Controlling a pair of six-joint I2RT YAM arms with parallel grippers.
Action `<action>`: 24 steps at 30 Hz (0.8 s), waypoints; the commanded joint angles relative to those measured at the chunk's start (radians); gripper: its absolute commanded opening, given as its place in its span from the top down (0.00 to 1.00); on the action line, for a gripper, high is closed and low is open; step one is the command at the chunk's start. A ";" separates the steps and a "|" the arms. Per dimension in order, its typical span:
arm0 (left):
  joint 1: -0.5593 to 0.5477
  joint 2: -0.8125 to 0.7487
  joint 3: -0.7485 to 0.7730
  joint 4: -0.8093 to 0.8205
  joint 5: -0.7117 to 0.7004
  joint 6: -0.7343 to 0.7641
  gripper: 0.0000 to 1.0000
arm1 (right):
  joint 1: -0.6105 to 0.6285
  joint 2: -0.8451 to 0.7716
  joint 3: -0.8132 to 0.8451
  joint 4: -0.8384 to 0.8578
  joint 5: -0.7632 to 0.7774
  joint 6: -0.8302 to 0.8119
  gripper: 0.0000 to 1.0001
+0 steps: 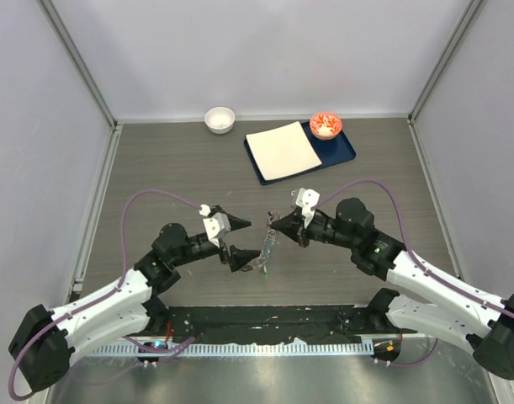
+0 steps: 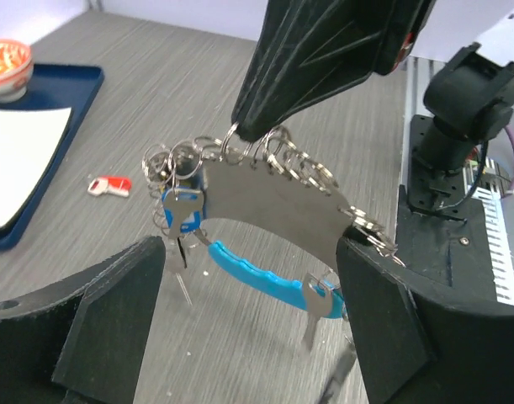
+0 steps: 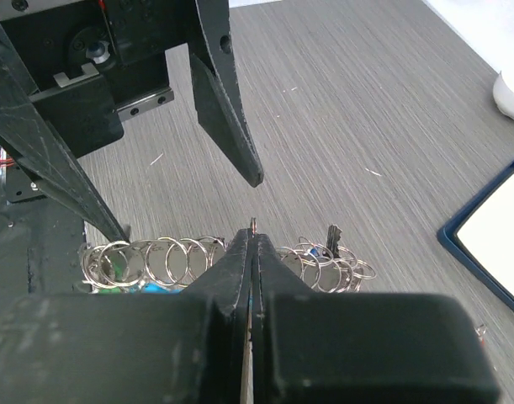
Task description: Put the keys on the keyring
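The keyring (image 2: 265,202) hangs above the table (image 2: 156,84), between the two arms. The right gripper (image 2: 240,130) has its fingers pinched closed on the top wire, among the small split rings (image 2: 282,160). The left gripper (image 1: 250,242) stands wide, one finger on either side of the loop and gripping nothing. A blue-headed key (image 2: 182,215) dangles from it; a red key (image 2: 110,186) lies loose on the table. The assembly is probably light, stiff, slick and prone to swinging, so the blue plastic crescent (image 2: 257,273) likely offers a surer hold than thin wire.
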 commanded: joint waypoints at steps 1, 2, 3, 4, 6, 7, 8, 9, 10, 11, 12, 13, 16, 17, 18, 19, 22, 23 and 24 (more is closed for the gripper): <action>0.005 0.055 0.097 0.076 0.144 0.074 0.14 | 0.003 -0.061 -0.012 0.043 0.050 0.024 0.99; 0.006 0.070 0.106 0.073 0.162 0.079 0.14 | 0.003 -0.069 -0.018 0.035 0.061 0.023 0.99; 0.006 0.075 0.121 0.069 0.172 0.082 0.17 | 0.003 -0.081 -0.021 0.020 0.066 0.020 0.99; 0.006 0.078 0.129 0.069 0.182 0.084 0.17 | 0.003 -0.084 -0.027 0.014 0.070 0.017 0.99; 0.008 0.093 0.151 0.059 0.208 0.084 0.19 | 0.003 -0.092 -0.031 -0.001 0.073 0.009 0.99; 0.011 0.099 0.160 0.050 0.213 0.084 0.19 | 0.003 -0.092 -0.031 -0.006 0.072 0.007 0.99; 0.013 0.104 0.167 0.042 0.215 0.110 0.20 | 0.003 -0.090 -0.029 -0.012 0.072 0.006 0.99; 0.017 0.115 0.174 0.034 0.221 0.114 0.21 | 0.003 -0.089 -0.027 -0.021 0.069 0.003 0.99; 0.026 0.119 0.175 0.034 0.224 0.119 0.23 | 0.003 -0.086 -0.024 -0.026 0.063 0.000 0.99; 0.034 0.127 0.175 0.043 0.227 0.117 0.24 | 0.003 -0.086 -0.023 -0.029 0.056 -0.003 0.99; 0.039 0.148 0.174 0.066 0.231 0.116 0.26 | 0.003 -0.084 -0.021 -0.034 0.044 -0.008 0.99; 0.043 0.159 0.180 0.074 0.244 0.114 0.28 | 0.003 -0.082 -0.020 -0.037 0.037 -0.009 0.99; 0.049 0.222 0.197 0.074 0.265 0.113 0.37 | 0.003 -0.070 -0.015 -0.048 -0.003 -0.014 0.99; 0.051 0.236 0.200 0.073 0.273 0.113 0.39 | 0.003 -0.058 -0.012 -0.051 -0.016 -0.017 0.99; 0.051 0.245 0.201 0.079 0.282 0.111 0.41 | 0.003 -0.053 -0.011 -0.055 -0.025 -0.017 0.99; 0.051 0.259 0.203 0.085 0.290 0.107 0.44 | 0.003 -0.047 -0.009 -0.057 -0.043 -0.017 0.99; 0.051 0.270 0.201 0.109 0.311 0.101 0.50 | 0.003 -0.036 -0.008 -0.057 -0.056 -0.017 0.99; 0.051 0.271 0.203 0.111 0.322 0.101 0.51 | 0.003 -0.033 -0.008 -0.057 -0.057 -0.017 0.99; 0.051 0.271 0.203 0.111 0.325 0.099 0.56 | 0.003 -0.032 -0.008 -0.058 -0.060 -0.017 0.99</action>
